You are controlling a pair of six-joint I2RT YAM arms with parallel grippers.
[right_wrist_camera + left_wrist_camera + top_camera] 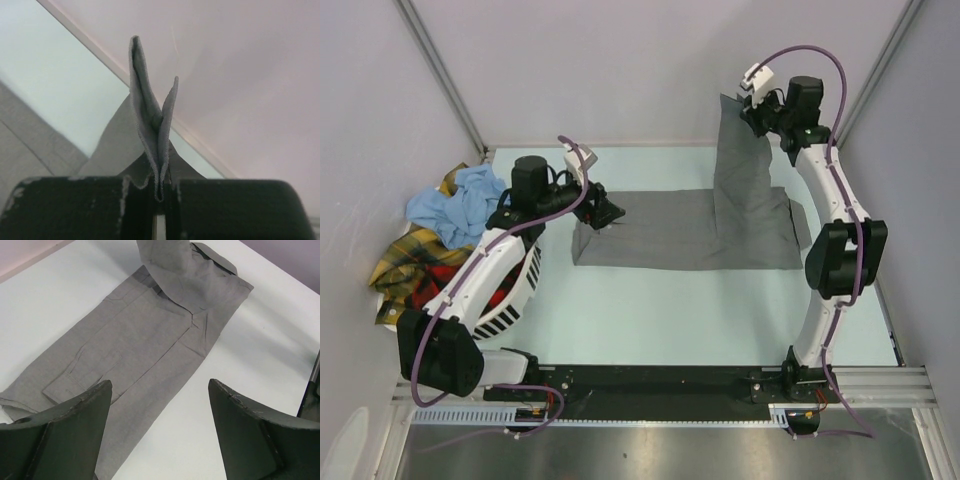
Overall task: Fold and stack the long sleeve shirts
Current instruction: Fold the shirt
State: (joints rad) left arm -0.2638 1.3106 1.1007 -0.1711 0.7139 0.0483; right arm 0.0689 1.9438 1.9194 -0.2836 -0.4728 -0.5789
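Pinching grey shirt (690, 240) edge aloft w/ R gripper (160, 192); L gripper (160, 390) wide above flat end.

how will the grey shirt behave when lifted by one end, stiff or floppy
Probably floppy: the grey shirt hangs as a limp sheet from the right gripper while the rest lies flat on the table. Likely light, since a thin pinch of doubled cloth holds that end up. Pushed, it would probably bunch, given its soft creases.

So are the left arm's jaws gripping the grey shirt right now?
No, the left jaws stand wide apart above the grey shirt, with nothing pinched between them.
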